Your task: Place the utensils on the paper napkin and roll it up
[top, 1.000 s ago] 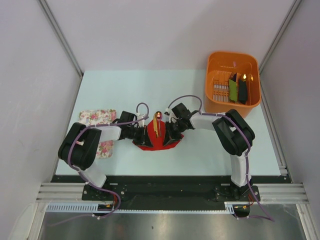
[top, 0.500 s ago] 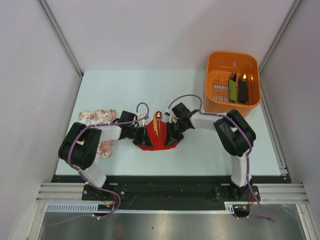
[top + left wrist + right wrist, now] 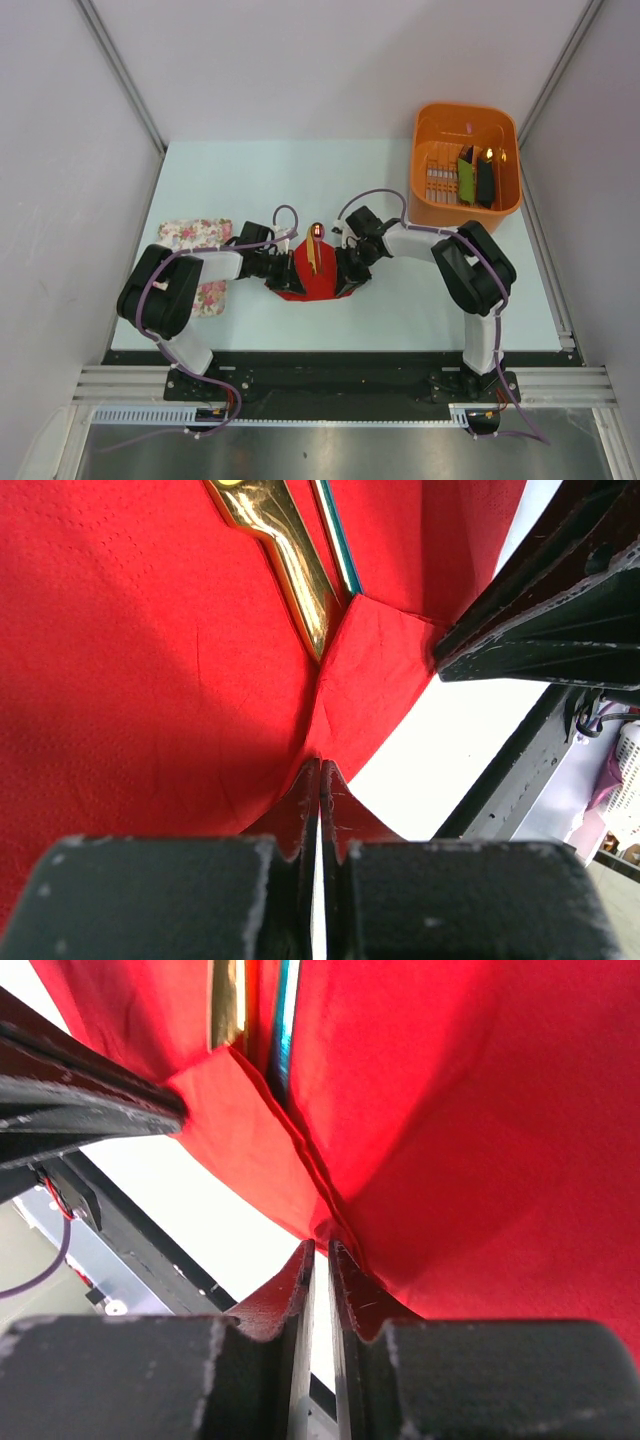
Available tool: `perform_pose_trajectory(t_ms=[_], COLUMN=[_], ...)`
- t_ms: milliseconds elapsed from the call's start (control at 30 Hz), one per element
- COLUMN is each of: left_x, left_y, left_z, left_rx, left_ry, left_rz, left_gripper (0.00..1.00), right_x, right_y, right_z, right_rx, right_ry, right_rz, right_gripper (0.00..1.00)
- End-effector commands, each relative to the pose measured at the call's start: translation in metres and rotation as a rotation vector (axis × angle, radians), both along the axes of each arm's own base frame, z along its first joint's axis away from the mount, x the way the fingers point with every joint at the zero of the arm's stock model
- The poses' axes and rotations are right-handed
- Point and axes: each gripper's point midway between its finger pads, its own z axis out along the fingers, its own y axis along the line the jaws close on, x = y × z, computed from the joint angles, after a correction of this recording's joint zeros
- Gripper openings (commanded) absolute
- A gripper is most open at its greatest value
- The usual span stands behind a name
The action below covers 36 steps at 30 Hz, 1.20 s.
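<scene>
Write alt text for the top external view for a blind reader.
At the centre, the left gripper and right gripper are at the near edge of a red paper napkin, folded over the ends of slim utensils, one yellow-handled. A white floral cloth lies at left; an orange plastic basket sits far right.

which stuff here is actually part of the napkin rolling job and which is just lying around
Part of the job:
- napkin, red, between the two arms
- utensils, lying on it

Just lying about:
- floral cloth, at the left
- basket, orange, far right corner
- green item and black item, inside the basket
</scene>
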Motion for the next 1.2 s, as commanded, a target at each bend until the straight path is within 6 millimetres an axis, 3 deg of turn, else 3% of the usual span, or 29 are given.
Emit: perform_pose_trajectory(t_ms=[0,200,367,533,633,700,767,867,1000,1167], left_x=[0.005,0.006,0.006,0.006,0.006,0.006,0.006,0.006,0.006,0.006], left_y=[0.009,0.009,0.009,0.009,0.008,0.008,0.008,0.007,0.007,0.005], left_z=[-0.009,-0.009,-0.008,-0.007,-0.007,-0.007,-0.008,-0.008,-0.007,-0.006], left_rx=[0.059,0.058,0.054,0.053,0.051,0.05,0.05,0.048,0.045,0.03], left_ry=[-0.011,-0.013,-0.014,-0.018,-0.017,-0.016,-0.015,-0.014,-0.014,-0.014], left_rz=[0.024,0.021,0.021,0.021,0.022,0.022,0.023,0.025,0.026,0.024], left_gripper=[0.0,0.0,0.0,0.0,0.0,0.0,0.0,0.0,0.0,0.0], right_x=[-0.004,-0.002,0.0,0.032,0.052,0.057,0.059,0.056,0.05,0.036], right_y=[-0.023,-0.038,-0.028,-0.033,-0.048,-0.057,-0.061,-0.055,-0.027,0.007], right_z=[0.0,-0.003,0.015,0.048,0.056,0.055,0.053,0.056,0.069,0.067], right_rx=[-0.061,-0.083,-0.007,0.079,0.073,0.043,0.023,0.056,0.136,0.175], right_ry=[-0.019,-0.007,-0.011,-0.058,-0.086,-0.1,-0.111,-0.093,-0.103,-0.077], right_rz=[0.007,-0.005,-0.013,-0.116,-0.178,-0.198,-0.197,-0.186,-0.141,-0.096], right_gripper=[0.15,0.14,0.17,0.26,0.28,0.36,0.38,0.36,0.29,0.27])
